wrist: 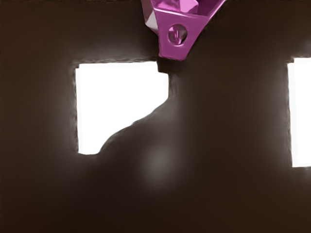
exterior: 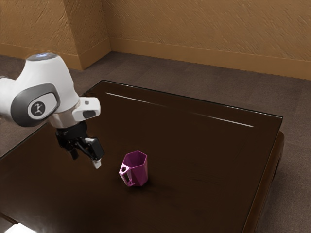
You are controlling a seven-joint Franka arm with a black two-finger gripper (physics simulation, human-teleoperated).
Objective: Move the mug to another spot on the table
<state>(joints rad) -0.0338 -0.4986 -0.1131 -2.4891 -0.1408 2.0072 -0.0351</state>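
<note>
A purple faceted mug (exterior: 135, 168) stands upright on the dark table (exterior: 204, 145), its handle turned toward the exterior view's lower left. My gripper (exterior: 86, 158) hangs just above the tabletop, a short way to the exterior view's left of the mug and apart from it. Its fingers are open with nothing between them. In the wrist view the mug (wrist: 176, 24) lies ahead of my hand, handle side facing me, over the glossy table (wrist: 218, 145).
The table's far and right edges (exterior: 272, 160) drop off to a carpeted floor. Bright white reflections (wrist: 119, 104) lie on the tabletop under my hand. Bare dark surface surrounds the mug on all sides.
</note>
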